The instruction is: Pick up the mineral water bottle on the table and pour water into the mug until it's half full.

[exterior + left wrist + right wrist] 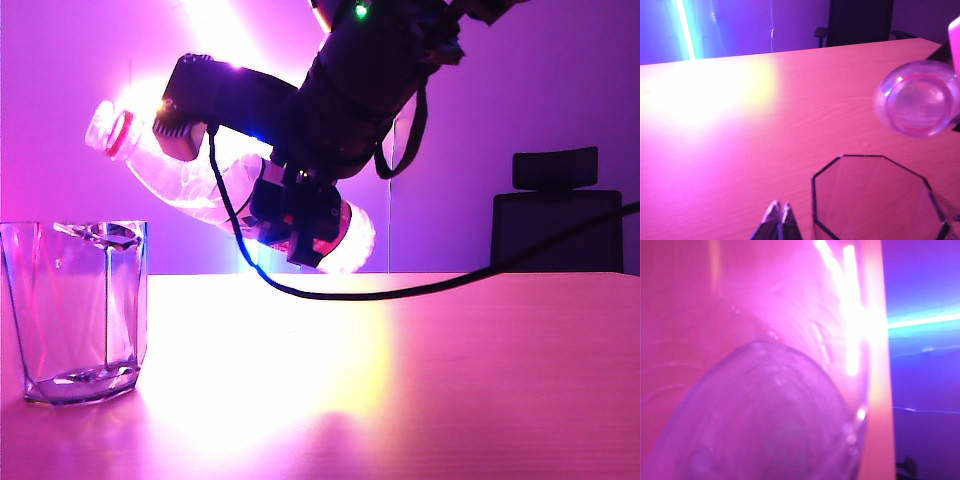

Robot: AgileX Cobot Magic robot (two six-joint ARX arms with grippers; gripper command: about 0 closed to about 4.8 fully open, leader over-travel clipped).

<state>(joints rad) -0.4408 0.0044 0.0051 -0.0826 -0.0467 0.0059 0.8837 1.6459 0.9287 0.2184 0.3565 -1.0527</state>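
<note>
The right gripper point(295, 215) clamps the ribbed clear-plastic mineral water bottle point(190, 185) mid-body, tilting it above the table point(450, 380), red-ringed neck toward the left, up and right of the mug point(80, 310); the faceted glass mug stands near-left on smooth wood; the left gripper point(778, 220) hovers beside the mug's angular rim, fingertips pressed together.

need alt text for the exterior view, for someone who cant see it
The right pincer holds the mineral water bottle tilted in the air, its open neck pointing up and left, above and to the right of the mug. The mug stands upright at the left end of the table, still empty. A black cable trails right.
</note>
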